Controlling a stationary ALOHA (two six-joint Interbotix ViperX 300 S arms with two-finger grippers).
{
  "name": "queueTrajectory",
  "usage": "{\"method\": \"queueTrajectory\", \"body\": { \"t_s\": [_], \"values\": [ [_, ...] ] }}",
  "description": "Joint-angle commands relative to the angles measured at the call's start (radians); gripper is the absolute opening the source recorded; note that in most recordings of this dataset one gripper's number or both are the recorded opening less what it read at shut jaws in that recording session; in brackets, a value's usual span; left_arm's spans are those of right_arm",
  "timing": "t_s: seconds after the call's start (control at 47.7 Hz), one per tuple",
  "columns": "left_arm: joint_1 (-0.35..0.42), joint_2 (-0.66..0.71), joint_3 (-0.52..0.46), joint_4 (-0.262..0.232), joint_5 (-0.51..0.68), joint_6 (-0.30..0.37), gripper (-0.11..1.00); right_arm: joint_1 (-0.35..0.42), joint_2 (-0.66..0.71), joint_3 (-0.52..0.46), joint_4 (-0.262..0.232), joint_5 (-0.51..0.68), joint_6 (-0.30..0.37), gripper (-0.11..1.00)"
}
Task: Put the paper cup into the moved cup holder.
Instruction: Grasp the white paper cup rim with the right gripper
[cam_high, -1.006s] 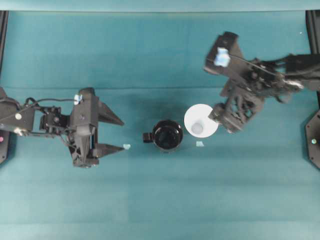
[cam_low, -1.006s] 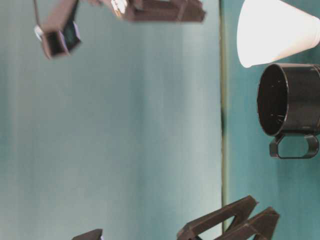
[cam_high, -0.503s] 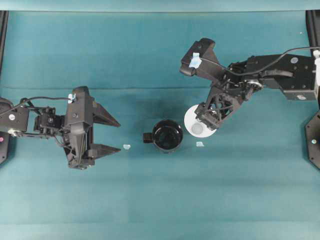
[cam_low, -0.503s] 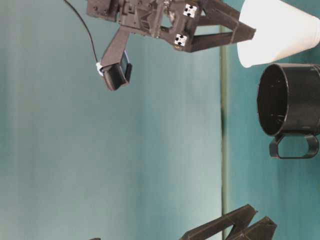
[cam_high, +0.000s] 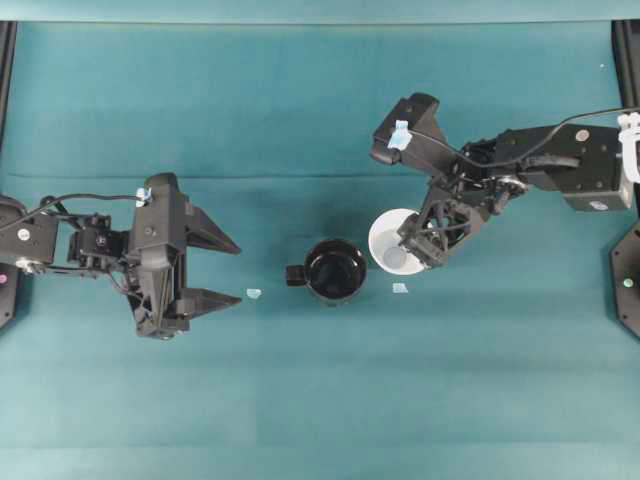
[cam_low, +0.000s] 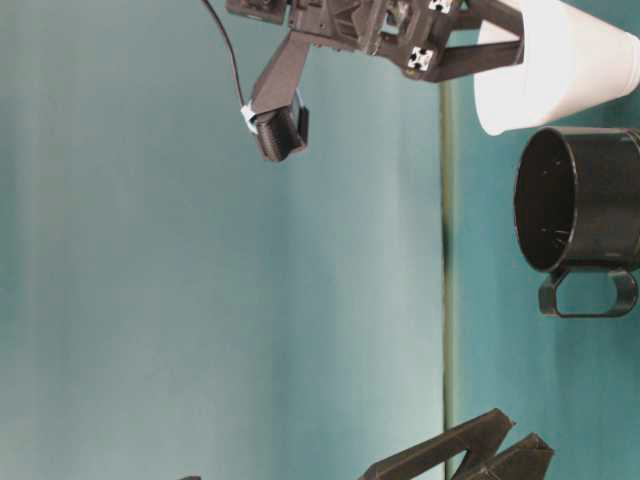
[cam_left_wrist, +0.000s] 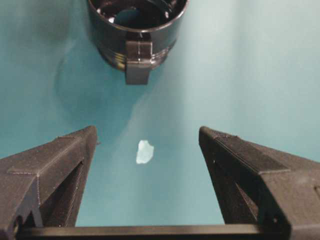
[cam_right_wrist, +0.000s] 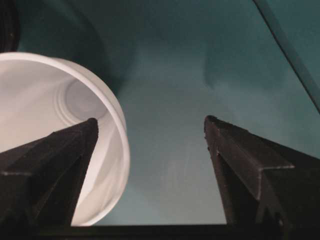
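The white paper cup (cam_high: 390, 238) stands upright just right of the black cup holder (cam_high: 335, 270), apart from it; both also show in the table-level view, the paper cup (cam_low: 560, 65) and the cup holder (cam_low: 585, 200). My right gripper (cam_high: 418, 250) is open at the cup's right rim. In the right wrist view one finger (cam_right_wrist: 75, 150) sits over the inside of the paper cup (cam_right_wrist: 45, 100), the other finger outside, with the rim wall between them. My left gripper (cam_high: 238, 272) stands open and empty left of the holder, facing the looped handle (cam_left_wrist: 137, 62) on the cup holder (cam_left_wrist: 107, 32).
Two small pale tape scraps lie on the teal cloth: one (cam_high: 254, 293) left of the holder, one (cam_high: 400, 288) below the cup. Black frame rails (cam_high: 628, 60) run along the left and right edges.
The right arm has swung in and come down onto the cup's right rim, one finger now over the cup's inside. The left arm drew back a little to the left, then held still.
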Motion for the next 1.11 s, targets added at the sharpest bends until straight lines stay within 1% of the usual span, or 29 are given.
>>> {"method": "queueTrajectory", "body": {
  "t_s": [0.0, 0.189, 0.251, 0.293, 0.335, 0.503, 0.566, 0.649, 0.733, 0.922, 1.006, 1.089],
  "values": [
    [-0.002, -0.011, -0.008, 0.002, -0.005, -0.002, 0.85, 0.003, -0.005, -0.011, 0.002, -0.006, 0.011, 0.84],
    [-0.002, -0.011, -0.008, 0.003, -0.006, -0.002, 0.85, 0.002, -0.003, -0.012, 0.002, -0.011, 0.012, 0.83],
    [-0.002, -0.011, -0.008, 0.002, -0.006, -0.002, 0.85, 0.002, -0.002, -0.015, 0.002, -0.017, 0.02, 0.8],
    [-0.002, -0.011, -0.008, 0.002, -0.006, -0.002, 0.85, 0.002, 0.0, -0.018, 0.002, -0.026, 0.028, 0.75],
    [-0.002, -0.011, -0.008, 0.002, -0.006, -0.002, 0.85, 0.002, 0.002, -0.023, 0.002, -0.037, 0.035, 0.67],
    [-0.002, -0.011, -0.008, 0.002, -0.006, -0.002, 0.85, 0.003, 0.003, -0.037, 0.003, -0.037, 0.044, 0.2],
    [-0.002, -0.011, -0.008, 0.002, -0.005, -0.002, 0.85, 0.003, -0.002, -0.037, 0.008, -0.018, 0.044, 0.08],
    [-0.002, -0.011, -0.008, 0.002, -0.006, -0.002, 0.85, 0.003, -0.025, -0.044, 0.017, 0.04, 0.043, -0.03],
    [-0.003, -0.011, -0.008, 0.002, -0.006, -0.002, 0.85, 0.002, -0.067, -0.063, 0.017, 0.104, 0.043, -0.08],
    [-0.002, -0.011, -0.008, 0.002, -0.005, -0.002, 0.85, -0.006, -0.164, -0.132, 0.017, 0.233, 0.044, -0.08],
    [-0.002, -0.011, -0.008, 0.002, -0.005, -0.002, 0.85, -0.003, -0.19, -0.176, 0.025, 0.261, 0.046, -0.08],
    [-0.002, -0.011, -0.008, 0.002, -0.005, -0.002, 0.85, 0.003, -0.195, -0.216, 0.038, 0.259, 0.046, -0.08]
  ]
}}
